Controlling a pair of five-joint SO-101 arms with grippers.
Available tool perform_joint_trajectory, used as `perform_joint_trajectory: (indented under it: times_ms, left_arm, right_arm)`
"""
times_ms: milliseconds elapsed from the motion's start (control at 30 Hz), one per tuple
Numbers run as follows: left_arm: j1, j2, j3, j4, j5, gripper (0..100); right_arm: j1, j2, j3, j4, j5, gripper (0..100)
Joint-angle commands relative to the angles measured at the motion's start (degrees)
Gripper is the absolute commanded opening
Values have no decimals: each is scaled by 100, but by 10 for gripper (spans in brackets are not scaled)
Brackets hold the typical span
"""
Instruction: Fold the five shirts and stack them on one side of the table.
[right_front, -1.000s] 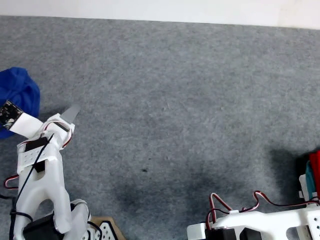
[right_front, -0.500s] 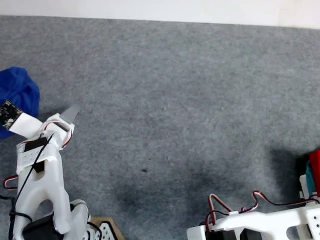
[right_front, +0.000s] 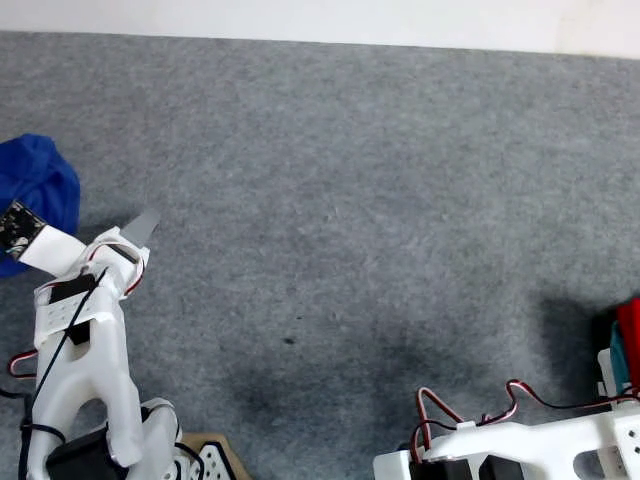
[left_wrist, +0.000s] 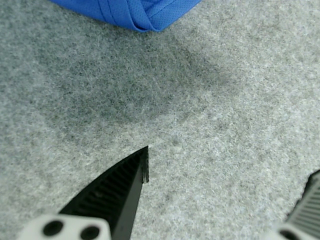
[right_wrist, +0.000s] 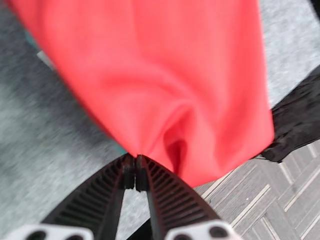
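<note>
The red shirt (right_wrist: 165, 75), at the lower right edge of the high view, is judged light, limp and free-draping, best taken at a pinched fold, where the right gripper (right_wrist: 135, 172) has its fingers clenched on it; the left gripper (left_wrist: 230, 172) has its fingers released.

Logged white plastic shells on left arm (right_front: 85, 370) and right arm (right_front: 540, 445), black servo blocks at both bases, red-white-black cable loops (right_front: 470, 408) on right, thin black cable (right_front: 65, 335) on left, black ribbed fingers (left_wrist: 120, 192) on white screw-holed mounts.
</note>
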Motion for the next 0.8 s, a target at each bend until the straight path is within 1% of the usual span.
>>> perform_joint_trajectory:
  times_ms: [0,100,200,333,467,500,600,667,700,767]
  left_arm:
    - [75,-180,-22,-97,35,457]
    - [75,-180,-22,-97,35,457]
    - [75,-180,-22,-97,35,457]
    - [75,-180,-22,-97,35,457]
    - [75,-180,-22,-97,35,457]
    - [75,-180,-22,-97,35,457]
    - [75,-180,-22,-97,35,457]
    - [75,-180,-22,-97,35,457]
    - [75,-180,-22,-97,35,457]
    - [75,-180,-22,-97,35,457]
  right_arm:
    - [-347,-171,-356,637,62,7]
    - [-681,-171,-347,1112,62,7]
    - [-901,-171,-391,1341,53,7]
    - [-901,-171,-391,1182,-97,7]
    - [-875,-171,-338,954,-70,19]
    - [-857,-171,-338,954,-70,46]
    - [-699,-171,-382,971,-35,193]
    - [-673,-171,-382,998,220,265]
    - [-673,-171,-365,1015,290,272]
    - [-716,-171,-374,1015,202,256]
